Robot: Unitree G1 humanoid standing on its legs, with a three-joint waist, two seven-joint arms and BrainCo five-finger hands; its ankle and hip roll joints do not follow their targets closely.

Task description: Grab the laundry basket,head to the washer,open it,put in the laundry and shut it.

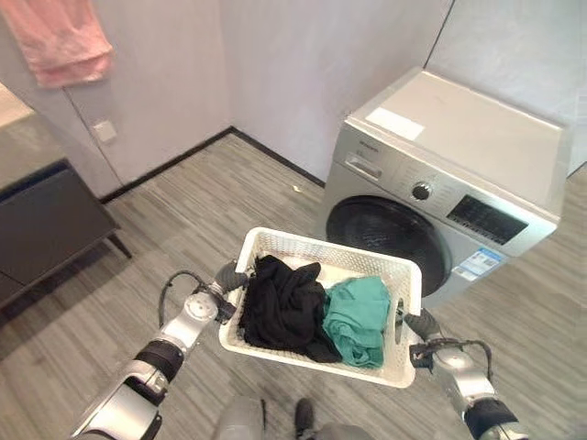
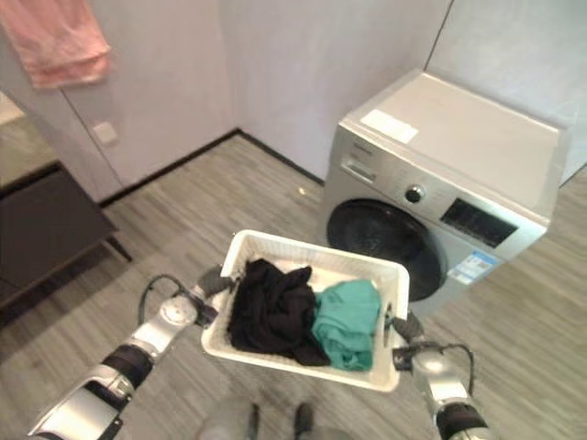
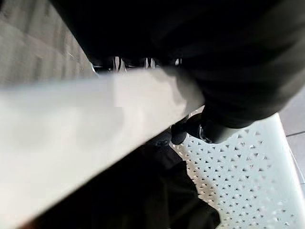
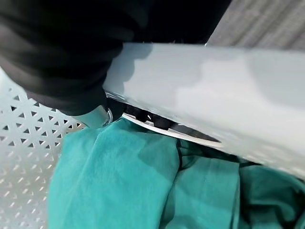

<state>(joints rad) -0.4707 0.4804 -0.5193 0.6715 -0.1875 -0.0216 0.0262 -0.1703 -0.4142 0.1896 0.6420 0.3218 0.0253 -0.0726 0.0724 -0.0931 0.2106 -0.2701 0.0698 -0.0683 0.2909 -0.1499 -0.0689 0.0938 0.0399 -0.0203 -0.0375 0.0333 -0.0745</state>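
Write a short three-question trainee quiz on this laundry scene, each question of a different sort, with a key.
1. True or false: the washer door is open.
2. The black garment in the laundry basket lies toward which of the robot's sides? A) left B) right
3. Fill in: the left hand and right hand each grip a ____ of the basket.

Key: 1 false. 2 A; the green garment lies right. 3 side rim.

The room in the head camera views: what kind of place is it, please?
Probably a home laundry corner. A silver front-loading washing machine stands against the wall, its door shut; a white laundry basket with black and green clothes is carried before it; a pink cloth hangs on the wall.
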